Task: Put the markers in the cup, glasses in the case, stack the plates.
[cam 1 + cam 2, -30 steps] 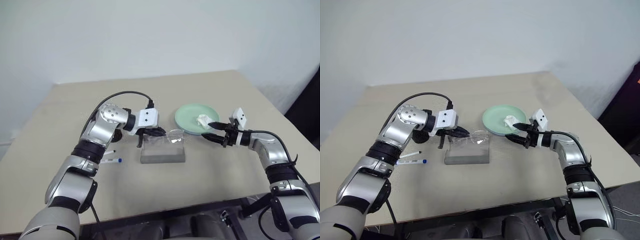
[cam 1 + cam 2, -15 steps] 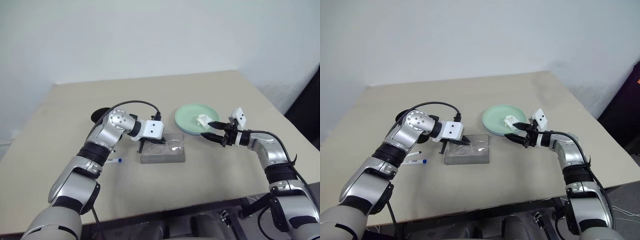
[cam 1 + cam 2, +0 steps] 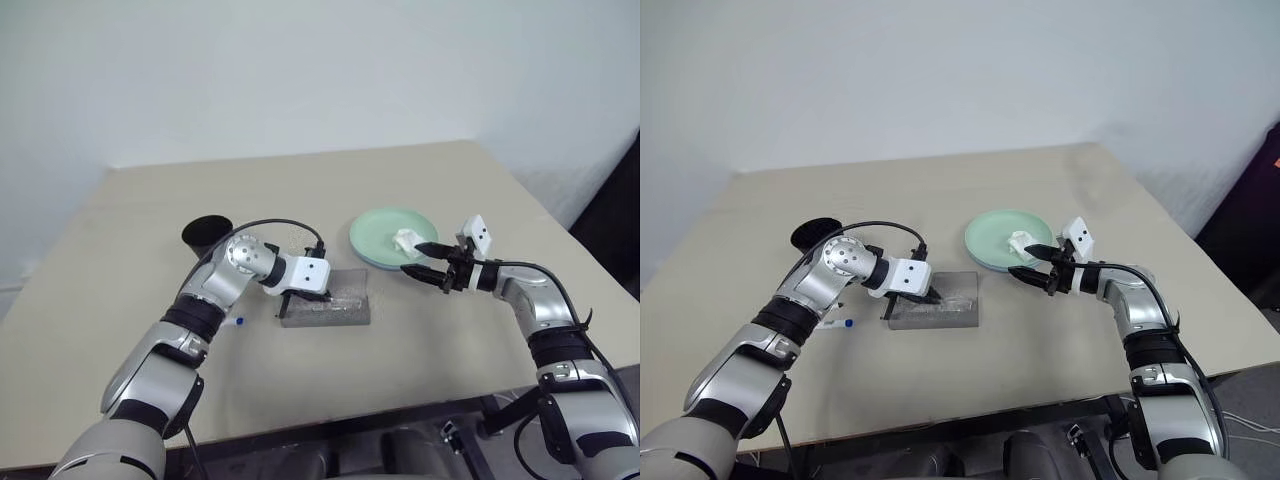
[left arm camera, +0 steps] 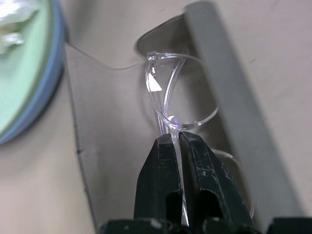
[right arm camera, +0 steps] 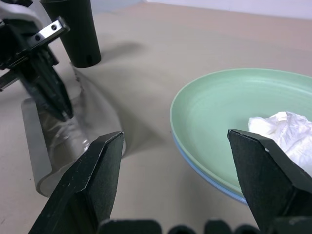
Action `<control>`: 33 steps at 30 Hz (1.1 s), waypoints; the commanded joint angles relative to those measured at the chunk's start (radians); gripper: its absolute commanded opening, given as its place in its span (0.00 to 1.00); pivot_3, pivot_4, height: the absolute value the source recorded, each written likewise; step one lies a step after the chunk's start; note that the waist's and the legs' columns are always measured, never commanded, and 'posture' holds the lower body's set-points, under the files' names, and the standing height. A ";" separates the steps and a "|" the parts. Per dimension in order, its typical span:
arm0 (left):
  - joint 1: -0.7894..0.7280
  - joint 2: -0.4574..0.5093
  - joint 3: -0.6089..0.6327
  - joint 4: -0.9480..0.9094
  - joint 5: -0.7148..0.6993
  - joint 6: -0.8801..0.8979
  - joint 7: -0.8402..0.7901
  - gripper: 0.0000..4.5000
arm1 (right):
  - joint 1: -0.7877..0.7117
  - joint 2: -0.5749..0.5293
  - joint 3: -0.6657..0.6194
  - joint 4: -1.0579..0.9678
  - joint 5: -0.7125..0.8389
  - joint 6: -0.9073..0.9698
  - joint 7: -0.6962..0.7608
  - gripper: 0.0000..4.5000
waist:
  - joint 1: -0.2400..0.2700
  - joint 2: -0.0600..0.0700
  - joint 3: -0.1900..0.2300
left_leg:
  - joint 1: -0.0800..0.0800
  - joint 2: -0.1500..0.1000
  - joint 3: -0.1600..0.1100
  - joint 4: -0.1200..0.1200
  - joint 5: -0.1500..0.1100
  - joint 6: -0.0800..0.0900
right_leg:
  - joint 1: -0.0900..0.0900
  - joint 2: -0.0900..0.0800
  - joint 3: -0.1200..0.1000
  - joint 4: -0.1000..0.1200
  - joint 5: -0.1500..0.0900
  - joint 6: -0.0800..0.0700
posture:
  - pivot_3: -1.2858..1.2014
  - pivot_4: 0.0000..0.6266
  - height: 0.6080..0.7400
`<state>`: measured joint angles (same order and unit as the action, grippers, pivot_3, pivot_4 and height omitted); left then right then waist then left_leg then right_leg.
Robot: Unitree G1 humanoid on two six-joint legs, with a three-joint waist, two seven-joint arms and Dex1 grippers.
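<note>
Two black fingers of the left end effector [image 4: 176,141] are pinching the glasses [image 4: 183,97] inside the grey case [image 3: 326,308], so it should be releasing gently, while the right end effector [image 3: 420,259] is waiting apart.

The grey case [image 3: 326,308] lies flat and open near the table's middle. Inside it sit the clear-framed glasses [image 4: 181,100], lenses catching light against the grey lining. To the case's right, just apart, the mint green plate [image 3: 392,236] rests stacked on the light blue plate [image 5: 207,177], whose rim peeks out beneath. Beyond the case's left end stands the black cup [image 3: 206,236], upright. Left of the case a marker's blue cap [image 3: 240,322] pokes out on the tabletop, the rest hidden.
</note>
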<state>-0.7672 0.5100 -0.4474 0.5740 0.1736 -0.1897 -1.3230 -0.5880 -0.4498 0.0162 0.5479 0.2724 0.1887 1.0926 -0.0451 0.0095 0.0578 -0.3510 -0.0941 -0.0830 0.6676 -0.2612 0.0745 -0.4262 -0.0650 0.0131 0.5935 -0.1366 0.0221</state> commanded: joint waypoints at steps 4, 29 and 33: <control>-0.042 -0.019 0.075 -0.043 -0.072 0.048 0.020 0.43 | -0.027 0.004 -0.014 -0.014 0.005 -0.022 0.001 0.82 | 0.000 0.000 0.000 | 0.000 0.000 0.000 0.000 0.000 0.000 | 0.000 0.000 0.000 0.000 0.000 0.000 | 0.52 0.00 1.00; -0.187 -0.050 0.055 0.351 0.130 -0.143 0.329 0.01 | -0.015 -0.025 -0.025 -0.164 0.064 0.045 0.062 0.82 | 0.000 0.000 0.000 | -0.001 -0.001 0.000 0.001 0.000 0.000 | -0.001 0.000 0.000 0.000 0.001 0.002 | 0.52 0.00 1.00; -0.148 -0.036 0.059 0.315 0.102 -0.136 0.236 0.01 | -0.008 -0.038 -0.026 -0.209 0.077 0.066 0.070 0.82 | 0.000 0.000 0.000 | -0.002 -0.001 0.000 0.001 0.000 0.000 | -0.001 -0.001 0.000 0.000 0.001 0.002 | 0.52 0.00 1.00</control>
<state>-0.9200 0.4577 -0.3964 0.9300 0.2992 -0.3255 -1.0347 -0.5830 -0.4739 0.0140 0.3774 0.3237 0.2532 1.1589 -0.0450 0.0092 0.0575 -0.3525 -0.0951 -0.0832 0.6687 -0.2613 0.0744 -0.4270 -0.0657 0.0129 0.5938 -0.1353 0.0240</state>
